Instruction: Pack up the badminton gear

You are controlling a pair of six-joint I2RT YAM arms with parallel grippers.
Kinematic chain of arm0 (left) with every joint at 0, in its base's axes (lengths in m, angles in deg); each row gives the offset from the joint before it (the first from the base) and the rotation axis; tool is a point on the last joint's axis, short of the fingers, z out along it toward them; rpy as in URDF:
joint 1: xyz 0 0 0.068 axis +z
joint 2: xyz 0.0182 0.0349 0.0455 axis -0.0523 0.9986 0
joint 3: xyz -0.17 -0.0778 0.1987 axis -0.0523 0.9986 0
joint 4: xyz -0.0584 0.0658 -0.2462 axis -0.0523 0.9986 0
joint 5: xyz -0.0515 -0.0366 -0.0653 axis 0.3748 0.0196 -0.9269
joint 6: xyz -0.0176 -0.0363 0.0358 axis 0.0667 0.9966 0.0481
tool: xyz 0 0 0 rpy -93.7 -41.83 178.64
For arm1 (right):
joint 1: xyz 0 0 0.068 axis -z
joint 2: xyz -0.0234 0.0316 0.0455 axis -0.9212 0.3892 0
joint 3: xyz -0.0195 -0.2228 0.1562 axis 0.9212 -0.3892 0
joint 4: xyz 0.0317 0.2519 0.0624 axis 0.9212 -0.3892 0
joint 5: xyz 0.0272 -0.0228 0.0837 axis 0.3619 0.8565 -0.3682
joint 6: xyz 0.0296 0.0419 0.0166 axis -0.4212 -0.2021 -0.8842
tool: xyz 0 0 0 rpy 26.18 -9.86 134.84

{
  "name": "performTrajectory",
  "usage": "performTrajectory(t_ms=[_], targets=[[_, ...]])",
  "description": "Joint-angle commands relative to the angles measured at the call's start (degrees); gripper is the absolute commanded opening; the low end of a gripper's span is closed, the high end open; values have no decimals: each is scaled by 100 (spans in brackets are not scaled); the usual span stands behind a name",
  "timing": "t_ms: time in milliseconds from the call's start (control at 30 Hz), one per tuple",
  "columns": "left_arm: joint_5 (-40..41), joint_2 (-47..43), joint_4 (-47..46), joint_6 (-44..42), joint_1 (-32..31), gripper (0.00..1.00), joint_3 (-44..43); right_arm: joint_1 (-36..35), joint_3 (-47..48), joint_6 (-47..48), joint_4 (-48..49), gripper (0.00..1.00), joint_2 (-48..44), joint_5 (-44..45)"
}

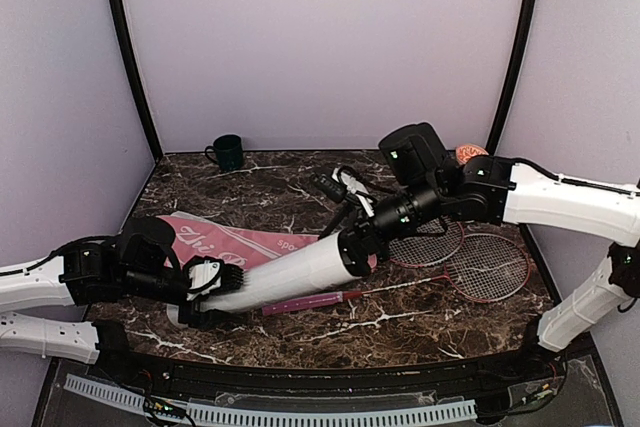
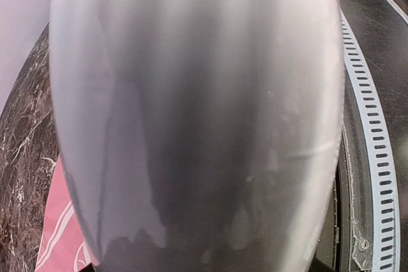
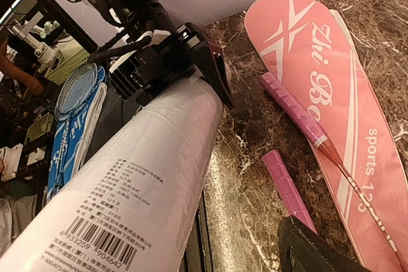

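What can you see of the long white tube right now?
The long white tube is a smooth, slightly glossy cylinder, plastic or coated card by its look, with a barcode label near its right end. It slants across the pink bag, right end higher; whether it touches the bag is unclear. The left gripper is clamped around its left end; the right gripper meets the other end, its grip hidden.

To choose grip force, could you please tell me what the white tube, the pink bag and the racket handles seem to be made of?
The tube looks like smooth, slightly glossy card or plastic: printed barcode, soft sheen. The bag looks like matte fabric with printed white lettering. The racket handles seem wrapped in pink grip tape: spiral seams.
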Motion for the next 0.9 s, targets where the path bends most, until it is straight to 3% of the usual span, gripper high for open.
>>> performTrajectory(t_ms=[0, 267, 500, 700, 867], targets=[[-189, -170, -719, 136, 31, 33, -154, -77, -25, 128, -46, 86, -346, -43], [-192, -106, -732, 142, 31, 33, -126, 130, 186, 328, -671, 86, -1204, 83], [-232, -65, -731, 175, 31, 33, -158, 1185, -55, 230, -601, 84, -1944, 105], [-202, -118, -720, 222, 31, 33, -163, 1939, -527, 65, -556, 84, -2196, 967], [-190, -105, -718, 230, 31, 33, -164, 2563, -796, -108, -818, 80, -1672, 2183]])
